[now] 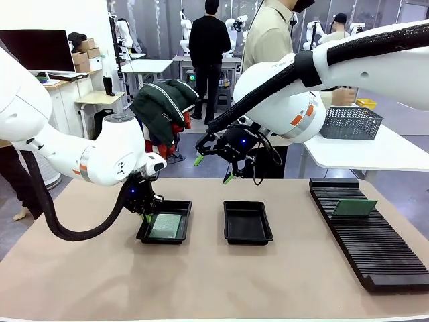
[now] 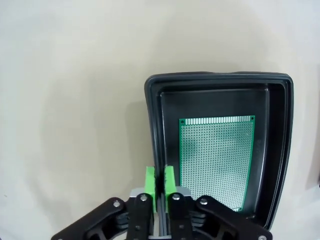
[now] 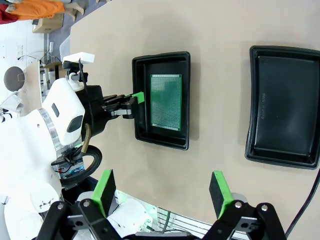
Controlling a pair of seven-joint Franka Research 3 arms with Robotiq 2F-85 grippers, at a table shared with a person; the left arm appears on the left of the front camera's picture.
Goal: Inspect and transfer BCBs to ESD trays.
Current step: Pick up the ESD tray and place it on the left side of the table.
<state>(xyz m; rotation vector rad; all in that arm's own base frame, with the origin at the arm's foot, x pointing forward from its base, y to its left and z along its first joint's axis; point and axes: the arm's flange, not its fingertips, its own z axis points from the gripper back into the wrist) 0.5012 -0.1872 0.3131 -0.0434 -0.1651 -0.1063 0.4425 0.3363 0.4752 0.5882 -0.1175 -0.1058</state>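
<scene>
Pinching the left ESD tray by its rim, the left gripper is closed; the right gripper hangs wide, empty

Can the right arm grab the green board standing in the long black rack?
Probably yes: the right gripper hangs open and empty, and nothing stands between it and the board in the rack.

Tray rim vanishes between left hand's pads (pinched, seemingly).
</scene>
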